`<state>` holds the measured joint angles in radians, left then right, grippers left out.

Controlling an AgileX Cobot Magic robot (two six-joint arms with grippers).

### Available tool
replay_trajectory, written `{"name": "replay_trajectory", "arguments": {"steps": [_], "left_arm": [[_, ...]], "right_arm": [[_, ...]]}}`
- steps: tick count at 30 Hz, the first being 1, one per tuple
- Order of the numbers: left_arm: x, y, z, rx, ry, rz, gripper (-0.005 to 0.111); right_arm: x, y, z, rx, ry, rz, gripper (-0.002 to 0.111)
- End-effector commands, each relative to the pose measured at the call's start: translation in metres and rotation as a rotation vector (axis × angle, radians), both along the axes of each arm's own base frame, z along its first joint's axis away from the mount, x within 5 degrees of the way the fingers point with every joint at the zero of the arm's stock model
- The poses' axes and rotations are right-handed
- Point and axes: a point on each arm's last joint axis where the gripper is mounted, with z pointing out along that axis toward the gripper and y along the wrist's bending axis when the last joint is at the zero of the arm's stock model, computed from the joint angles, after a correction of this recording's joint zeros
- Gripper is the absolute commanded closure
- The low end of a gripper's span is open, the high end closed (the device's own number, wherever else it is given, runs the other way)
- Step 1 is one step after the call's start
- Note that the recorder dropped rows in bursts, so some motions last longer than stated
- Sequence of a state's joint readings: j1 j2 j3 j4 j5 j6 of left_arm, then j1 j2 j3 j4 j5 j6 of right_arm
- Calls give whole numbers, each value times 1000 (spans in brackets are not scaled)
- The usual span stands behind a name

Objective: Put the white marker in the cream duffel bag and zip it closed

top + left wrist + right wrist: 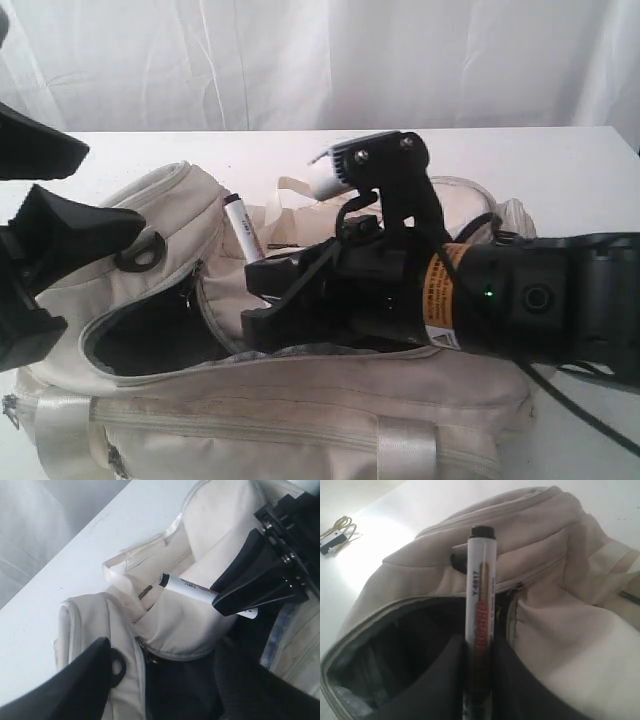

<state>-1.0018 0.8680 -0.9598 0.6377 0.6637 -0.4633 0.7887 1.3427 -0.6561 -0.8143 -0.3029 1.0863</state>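
The white marker (243,228) is sitting between the fingers of the right claw (262,295), which is gripping it by the lower part of its barrel. The marker is standing tilted, with its dark end pointing up and away from the claw. It is hanging just above the open mouth of the cream duffel bag (300,400). In the right wrist view, red print is running along the barrel (479,605), and the 2 black fingers (445,685) are pressing on it from both sides.

The bag is lying on the white tabletop (560,170) with its top unzipped, and the dark inside is showing under the curved flap.

The right arm is reaching in from the right side of the exterior view, almost level and low over the bag, and its claw is pointing toward the left across the middle.

The left claw (115,187) is hovering at the left end of the bag, near a black plastic loop (145,252). Its fingers are standing wide apart and are holding nothing.

A small part with a yellowish wire (337,532) is lying on the tabletop, well apart from the bag.
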Motion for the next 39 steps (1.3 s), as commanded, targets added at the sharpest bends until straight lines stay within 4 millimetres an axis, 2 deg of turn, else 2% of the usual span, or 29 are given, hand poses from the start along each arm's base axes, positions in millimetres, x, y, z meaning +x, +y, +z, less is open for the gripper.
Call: {"name": "replay_trajectory", "arguments": {"steps": [1,5,10,14,19,27,29,35,39], "left_arm": [[-1,7,0,31,23,49,43],[0,8,0,39,11,55,44],[1,12,-1,78,10,82,44],[2,13,0,79,-9,103,44],[3,14,1,87,-22,106,44],[4,15,2,78,-33,124,44],[4,15,2,75,-31,126,44],[4,15,2,67,-29,132,44],[4,15,2,69,-27,134,44]], "right_arm": [[4,24,-6,-15,7,62,108],[2,56,-19,-30,41,140,108],[-13,75,-43,-69,152,191,108],[-13,74,-53,-121,225,160,108],[-12,72,-55,-127,263,120,106],[-16,75,-52,-87,266,178,71],[-17,76,-52,-89,259,197,67],[-15,74,-52,-128,235,182,66],[-8,75,-43,-148,182,147,66]]}}
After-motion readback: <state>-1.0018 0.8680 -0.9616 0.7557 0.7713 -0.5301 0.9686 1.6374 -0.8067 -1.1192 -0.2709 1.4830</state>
